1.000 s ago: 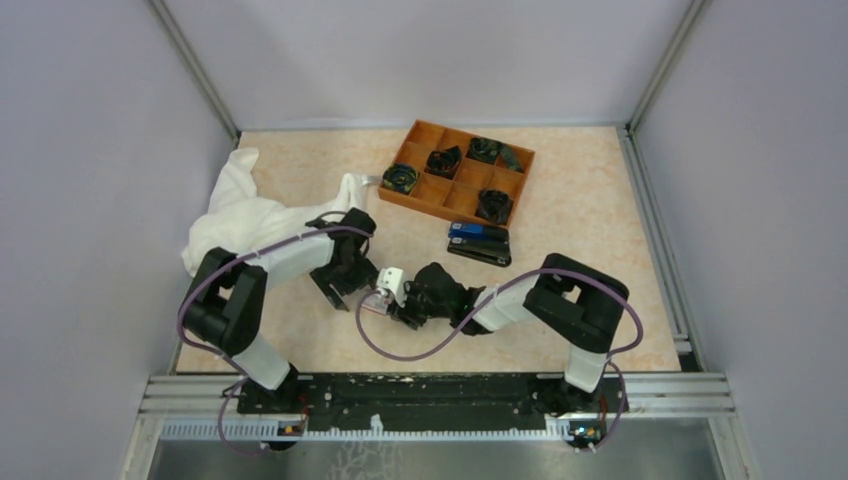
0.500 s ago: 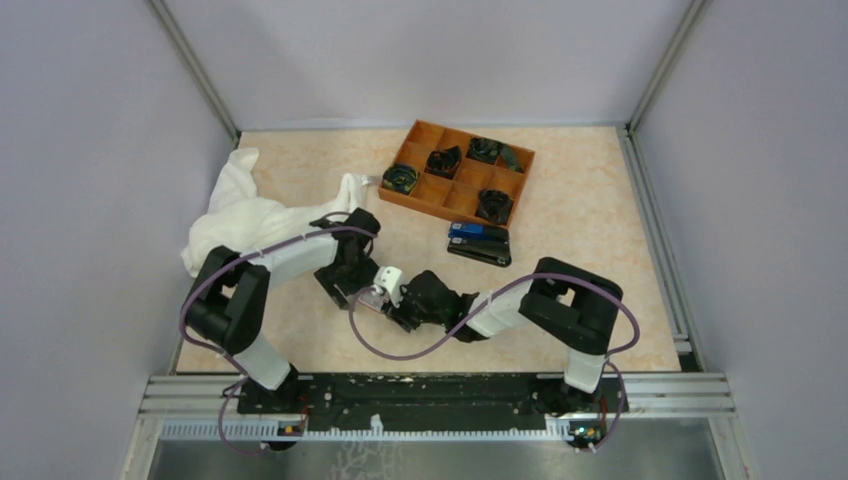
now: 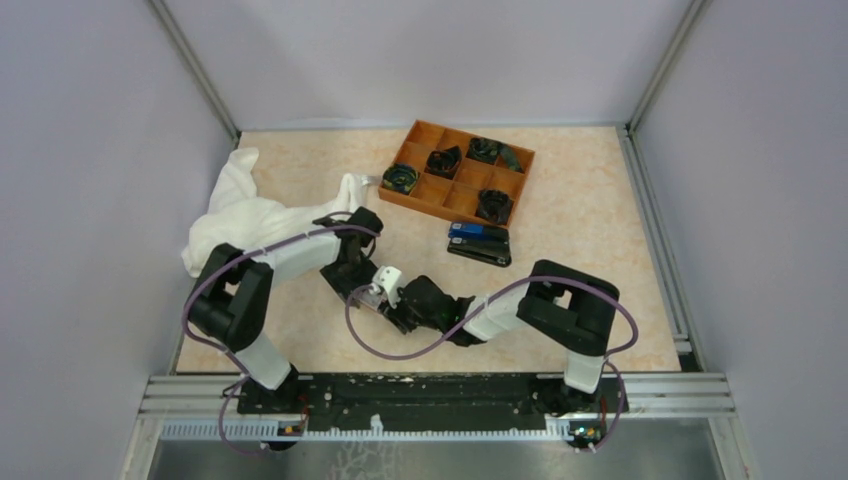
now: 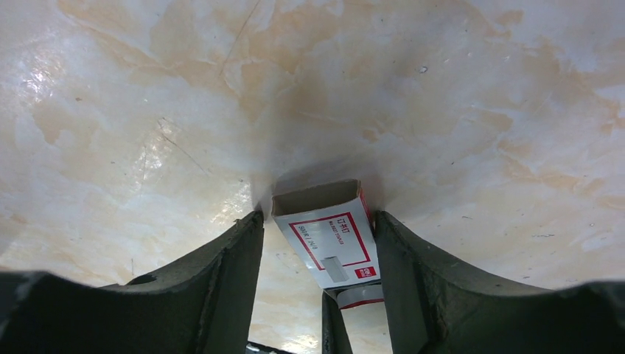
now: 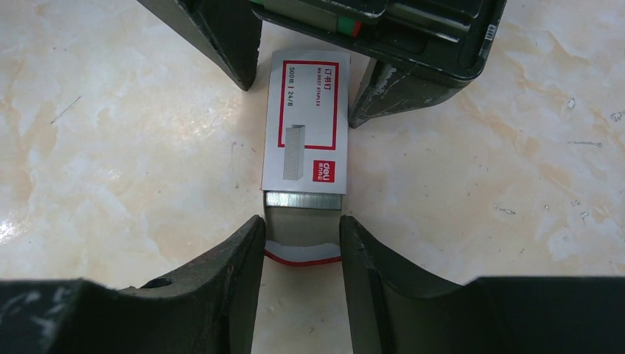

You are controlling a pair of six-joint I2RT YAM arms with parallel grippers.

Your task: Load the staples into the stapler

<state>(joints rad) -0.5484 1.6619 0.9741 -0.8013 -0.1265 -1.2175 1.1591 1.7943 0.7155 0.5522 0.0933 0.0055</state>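
The staples carton (image 5: 306,118), white with a red label, lies flat on the table between my two grippers; it also shows in the top view (image 3: 387,277). The silver staples (image 5: 304,199) show at its open end, on the pulled-out inner tray (image 5: 302,251). My right gripper (image 5: 301,221) is shut on that tray. My left gripper (image 4: 318,217) straddles the carton's sleeve (image 4: 332,236): one pad touches it, and a small gap shows at the other. The black stapler (image 3: 478,253) lies to the back right, apart from both grippers.
A blue-and-black stapler (image 3: 478,232) lies against the black one. An orange compartment tray (image 3: 430,208) with dark coiled items stands behind them. A white cloth (image 3: 240,215) is heaped at the left, behind my left arm.
My right gripper has barely moved. The carton has shifted a little.
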